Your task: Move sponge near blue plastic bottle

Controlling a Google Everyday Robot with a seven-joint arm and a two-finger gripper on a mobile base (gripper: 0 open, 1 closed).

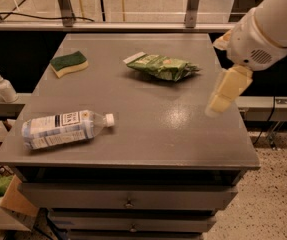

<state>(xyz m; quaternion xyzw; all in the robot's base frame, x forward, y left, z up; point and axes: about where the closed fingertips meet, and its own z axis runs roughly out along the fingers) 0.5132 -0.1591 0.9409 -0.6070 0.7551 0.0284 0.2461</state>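
The sponge, dark green on top with pale yellow foam below, lies on the grey table near its far left corner. The blue plastic bottle, clear with a white cap and a white-and-black label, lies on its side near the front left edge, cap pointing right. My gripper hangs from the white arm above the table's right side, far from the sponge and the bottle, and holds nothing.
A crinkly green snack bag lies at the back middle of the table. A small white pump dispenser stands on a ledge to the left. Drawers sit under the tabletop. Cardboard boxes are on the floor at lower left.
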